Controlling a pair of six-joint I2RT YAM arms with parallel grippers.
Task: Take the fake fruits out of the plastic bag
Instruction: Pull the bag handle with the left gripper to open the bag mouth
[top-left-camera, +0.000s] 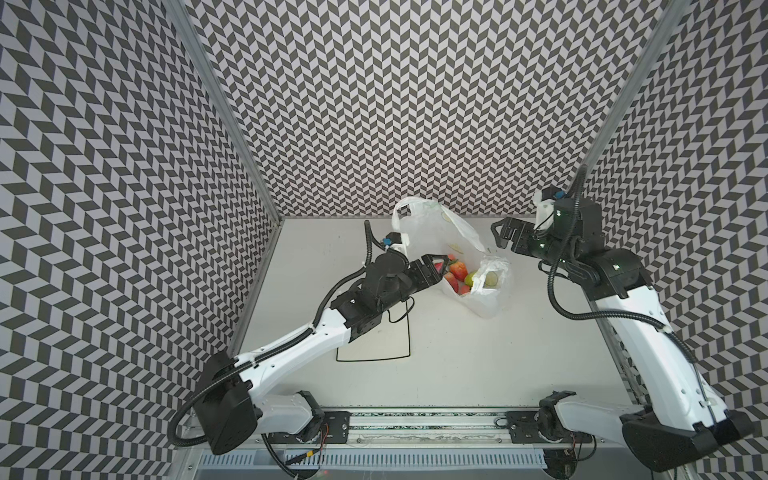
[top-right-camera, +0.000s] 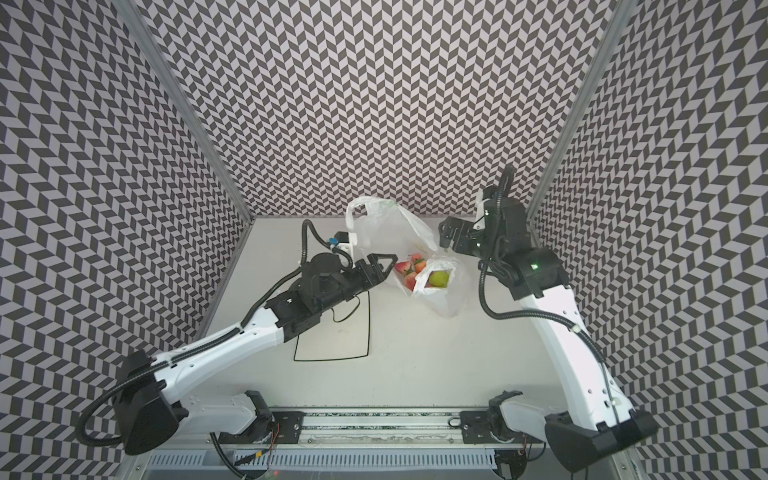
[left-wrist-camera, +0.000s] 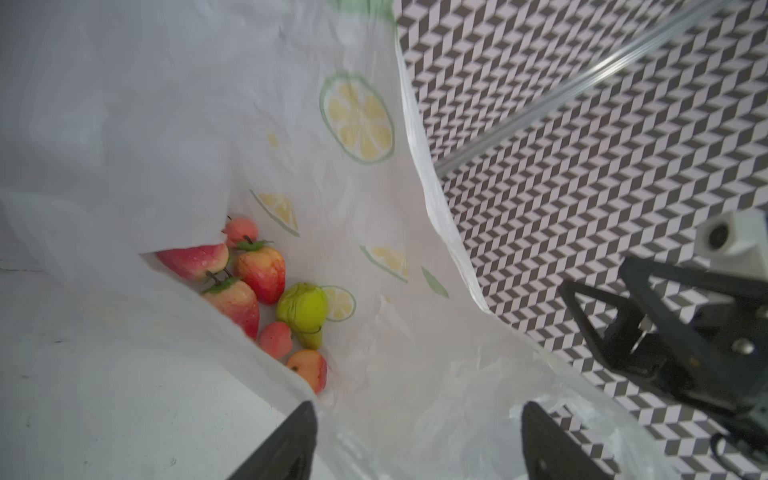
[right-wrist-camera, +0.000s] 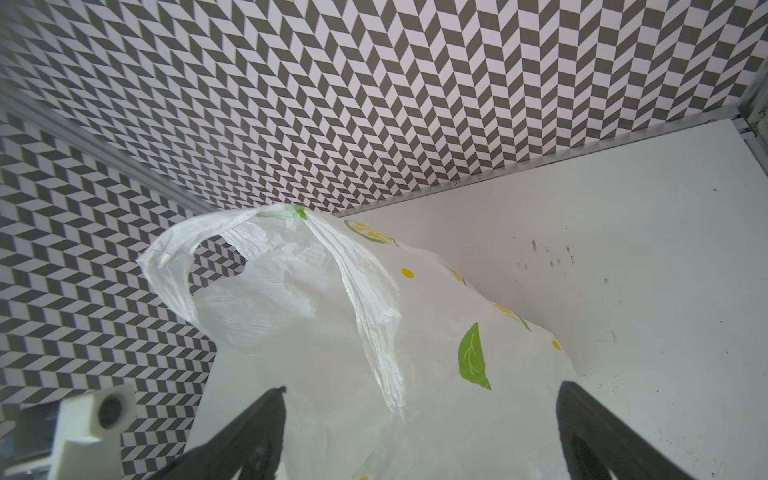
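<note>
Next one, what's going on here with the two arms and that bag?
The left gripper sits at the mouth of the lemon-print plastic bag, jaws open and empty, facing the fake fruits inside: strawberries, a green pear and small orange-pink balls. The right gripper, also open, hovers by the bag, holding nothing. No fruit shows outside the bag.
</note>
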